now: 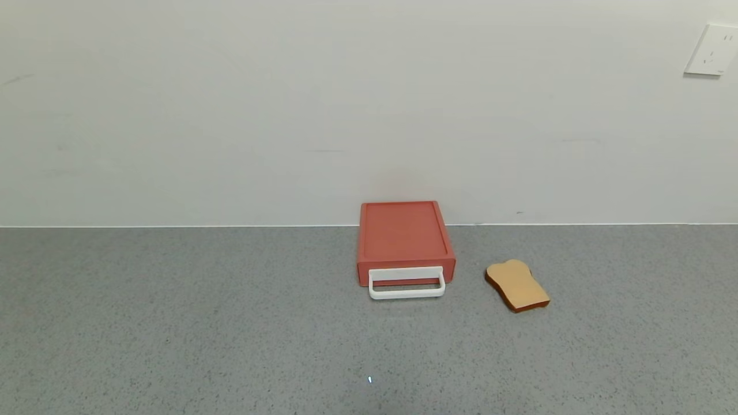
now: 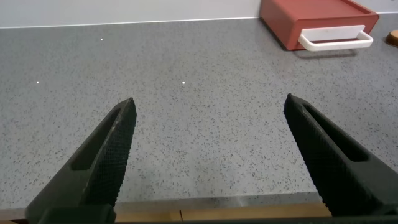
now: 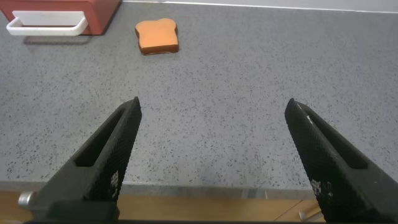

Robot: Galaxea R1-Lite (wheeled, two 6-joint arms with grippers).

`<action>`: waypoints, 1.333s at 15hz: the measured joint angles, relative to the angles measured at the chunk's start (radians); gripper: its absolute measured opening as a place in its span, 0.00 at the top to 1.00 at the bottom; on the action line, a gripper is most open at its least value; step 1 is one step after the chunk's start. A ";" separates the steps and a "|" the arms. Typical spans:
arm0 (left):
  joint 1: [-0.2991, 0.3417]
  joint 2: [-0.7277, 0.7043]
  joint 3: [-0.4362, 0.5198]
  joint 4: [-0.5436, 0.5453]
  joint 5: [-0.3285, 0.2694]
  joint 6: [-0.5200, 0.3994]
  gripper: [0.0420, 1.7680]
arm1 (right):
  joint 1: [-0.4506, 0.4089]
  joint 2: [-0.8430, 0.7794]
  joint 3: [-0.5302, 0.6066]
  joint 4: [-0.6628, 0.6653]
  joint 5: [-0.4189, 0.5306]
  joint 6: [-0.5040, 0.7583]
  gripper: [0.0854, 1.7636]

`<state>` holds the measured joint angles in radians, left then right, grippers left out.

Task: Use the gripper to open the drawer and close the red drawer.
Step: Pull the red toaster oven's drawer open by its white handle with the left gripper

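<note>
The red drawer (image 1: pixel 403 236) sits shut on the grey counter against the wall, its white loop handle (image 1: pixel 406 283) facing me. It also shows in the left wrist view (image 2: pixel 311 18) and partly in the right wrist view (image 3: pixel 93 12). Neither arm shows in the head view. My left gripper (image 2: pixel 210 106) is open and empty above the counter's near edge, far from the drawer. My right gripper (image 3: pixel 213 106) is open and empty, also at the counter's near edge.
A tan toast-shaped slice (image 1: pixel 517 285) lies on the counter right of the drawer; it also shows in the right wrist view (image 3: pixel 158 36). A wall socket (image 1: pixel 712 50) is at the upper right. The grey counter (image 1: pixel 173 323) has wood below its front edge (image 2: pixel 211 211).
</note>
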<state>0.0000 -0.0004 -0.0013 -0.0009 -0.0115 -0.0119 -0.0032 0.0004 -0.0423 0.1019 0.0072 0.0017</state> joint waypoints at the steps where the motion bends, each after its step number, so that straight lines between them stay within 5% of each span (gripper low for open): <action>1: 0.000 0.000 0.000 0.000 0.001 0.000 0.03 | 0.000 0.000 0.000 0.000 0.000 0.000 0.04; 8: 0.000 0.000 -0.067 0.023 -0.007 -0.001 0.03 | 0.000 0.000 0.000 0.002 0.000 0.000 0.04; 12: 0.000 0.022 -0.159 0.124 -0.003 -0.001 0.03 | 0.000 0.000 0.000 0.003 0.000 0.000 0.04; 20: -0.018 0.306 -0.400 0.132 0.001 -0.001 0.03 | 0.000 0.000 -0.001 0.005 0.000 0.000 0.04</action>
<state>-0.0183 0.3060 -0.4011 0.1309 -0.0109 -0.0130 -0.0032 0.0004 -0.0436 0.1066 0.0072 0.0017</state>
